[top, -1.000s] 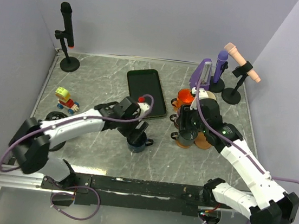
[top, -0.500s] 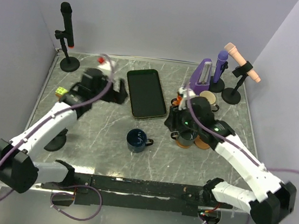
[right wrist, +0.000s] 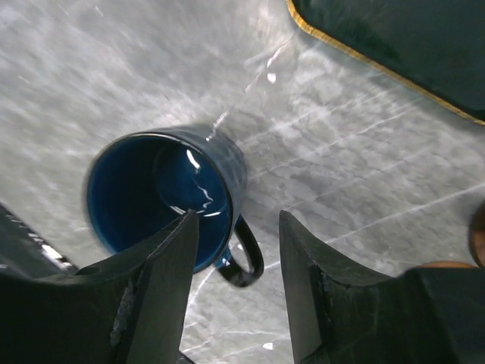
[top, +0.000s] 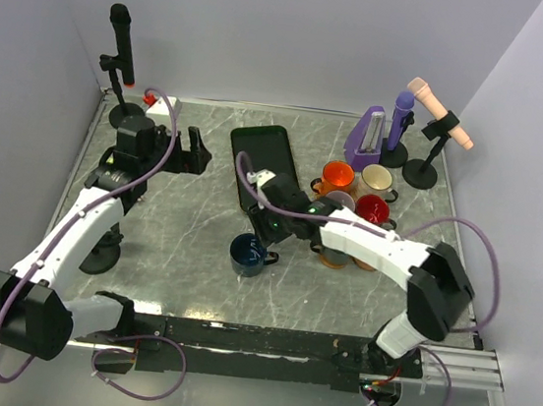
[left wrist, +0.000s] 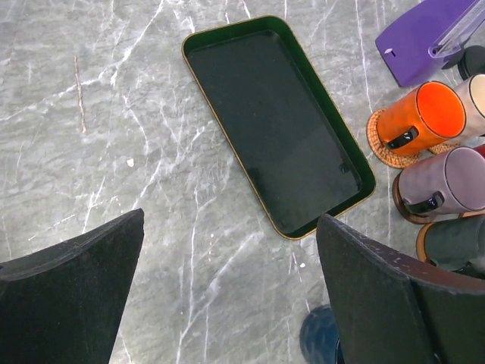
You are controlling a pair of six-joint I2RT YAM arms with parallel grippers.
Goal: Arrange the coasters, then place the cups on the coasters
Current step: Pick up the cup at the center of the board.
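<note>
My left gripper [left wrist: 231, 220] gapes wide, left of the black tray [left wrist: 280, 121]. My right gripper [right wrist: 236, 220] stands half parted over the navy cup [right wrist: 163, 189], just off the tray's near end. It seems to grip nothing, though blur hides the pads. The orange cup [left wrist: 417, 121] sits on a tan coaster [left wrist: 379, 148] right of the tray.

A navy blue glazed mug [right wrist: 163, 189] is standing upright alone on the desk [right wrist: 114, 68]. An orange mug [left wrist: 417, 117] is sitting on a tan woven coaster [left wrist: 381, 150], and a mauve-grey mug [left wrist: 447, 182] on a dark brown coaster [left wrist: 399, 209], with a cream mug [top: 377, 180] and a red mug [top: 374, 211] adjoining.
</note>
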